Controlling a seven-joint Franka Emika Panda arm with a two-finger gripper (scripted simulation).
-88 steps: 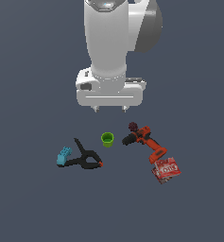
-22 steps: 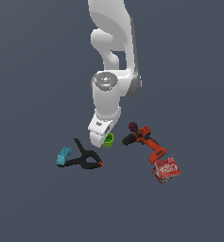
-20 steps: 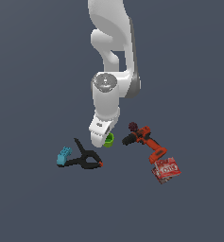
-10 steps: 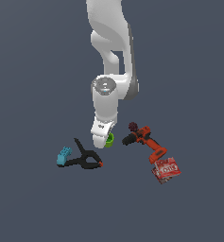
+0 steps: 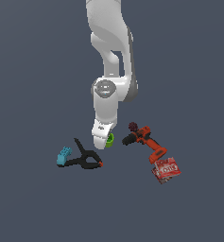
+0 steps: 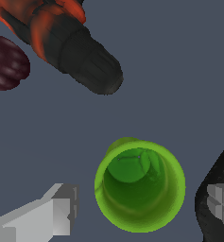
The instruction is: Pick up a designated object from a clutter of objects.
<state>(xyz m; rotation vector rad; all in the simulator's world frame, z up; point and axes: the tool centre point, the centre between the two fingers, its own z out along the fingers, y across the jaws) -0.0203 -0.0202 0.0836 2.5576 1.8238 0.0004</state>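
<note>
The hand (image 6: 139, 205) straddles the upright lime-green cup (image 6: 140, 185), fingers (image 6: 52, 212) spread and not touching it. The exterior view hides most of the cup (image 5: 110, 139), with the drill (image 5: 146, 142) at its 3 o'clock.

The lime-green cup (image 6: 140, 185) stands upright with its mouth open to the camera, between the two fingers (image 6: 47, 215) of the end effector (image 6: 139, 208), which are spread apart, one on each side of the cup, neither touching its wall. From the cup, the black nose of the drill (image 6: 80, 54) lies toward eleven o'clock, well apart. The dark berry (image 6: 7, 61) sits just beside the drill. A black clamp (image 6: 215, 189) lies behind the three o'clock finger.
</note>
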